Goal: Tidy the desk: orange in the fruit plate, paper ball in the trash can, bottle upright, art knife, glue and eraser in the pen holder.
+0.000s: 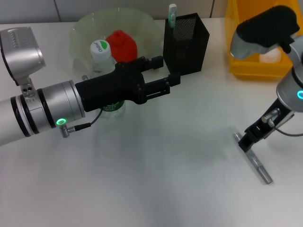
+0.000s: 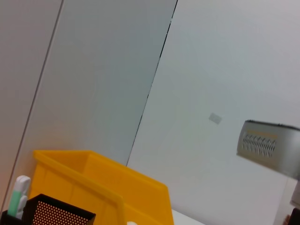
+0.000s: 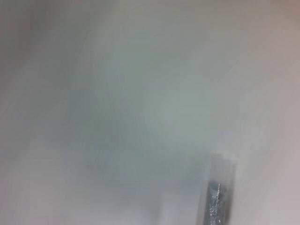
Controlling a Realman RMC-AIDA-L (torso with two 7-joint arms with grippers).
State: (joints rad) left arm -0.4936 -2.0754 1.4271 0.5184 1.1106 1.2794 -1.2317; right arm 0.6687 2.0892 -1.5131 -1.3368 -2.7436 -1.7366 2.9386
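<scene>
The orange, which looks red, lies in the pale green fruit plate. A bottle with a white cap stands upright beside it, partly hidden behind my left arm. My left gripper is open and empty, right next to the black mesh pen holder. A green and white stick pokes out of the holder. The silver art knife lies flat on the table at the right, with my right gripper over its far end.
A yellow bin stands at the back right with something white inside. My right arm's upper part hangs over it. The white table stretches to the front.
</scene>
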